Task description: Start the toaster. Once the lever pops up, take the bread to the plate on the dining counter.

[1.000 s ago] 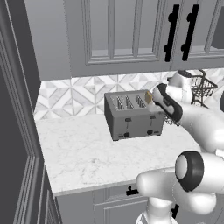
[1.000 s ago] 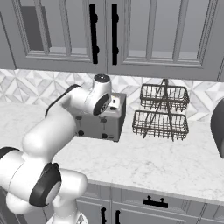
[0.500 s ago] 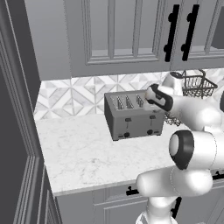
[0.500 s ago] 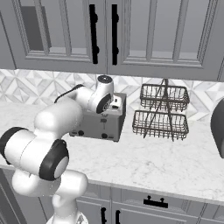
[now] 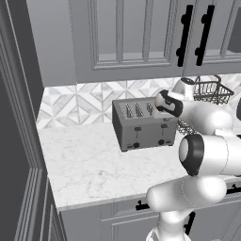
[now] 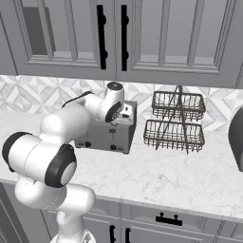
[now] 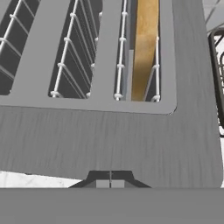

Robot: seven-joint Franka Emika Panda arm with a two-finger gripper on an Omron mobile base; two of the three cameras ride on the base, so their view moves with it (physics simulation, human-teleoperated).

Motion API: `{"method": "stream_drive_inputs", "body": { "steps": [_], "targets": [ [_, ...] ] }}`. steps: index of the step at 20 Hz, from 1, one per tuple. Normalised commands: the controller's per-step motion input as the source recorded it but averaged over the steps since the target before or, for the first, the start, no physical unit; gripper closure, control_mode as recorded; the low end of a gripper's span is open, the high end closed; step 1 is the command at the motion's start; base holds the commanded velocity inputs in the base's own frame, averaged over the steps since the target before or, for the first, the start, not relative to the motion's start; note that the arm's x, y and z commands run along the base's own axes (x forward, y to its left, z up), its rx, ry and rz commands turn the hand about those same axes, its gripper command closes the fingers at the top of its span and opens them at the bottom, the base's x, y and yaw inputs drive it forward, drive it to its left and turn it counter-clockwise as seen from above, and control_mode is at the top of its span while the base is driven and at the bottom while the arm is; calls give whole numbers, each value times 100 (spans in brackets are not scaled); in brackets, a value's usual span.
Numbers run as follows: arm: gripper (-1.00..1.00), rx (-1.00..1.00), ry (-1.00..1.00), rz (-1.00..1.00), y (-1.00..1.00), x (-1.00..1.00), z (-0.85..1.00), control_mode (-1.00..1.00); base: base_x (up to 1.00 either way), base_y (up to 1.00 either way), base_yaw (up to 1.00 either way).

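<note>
Hand view, bread point(image 7: 145, 48) inside toaster point(image 7: 131, 140) slot

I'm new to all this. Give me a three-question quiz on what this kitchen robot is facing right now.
1. True or false: the gripper is shut.
2. The bread sits in which slot of the toaster? A: an end slot. B: a middle slot.
3. Fill in: right of the toaster in the right base view stands a two-tier wire ____.

Key: 1 true; 2 A; 3 basket.
</note>
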Motion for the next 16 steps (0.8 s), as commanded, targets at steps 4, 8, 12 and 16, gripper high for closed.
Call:
{"method": "stream_drive_inputs", "body": {
  "steps": [4, 8, 12, 16],
  "targets": [
    [100, 0, 0, 0, 0, 0, -42, -100, 0, 0, 0],
    [100, 0, 1, 0, 0, 0, -40, -100, 0, 0, 0],
    [100, 0, 18, 0, 0, 0, -31, -100, 0, 0, 0],
    [100, 0, 8, 0, 0, -29, -10, -100, 0, 0, 0]
  ]
}}
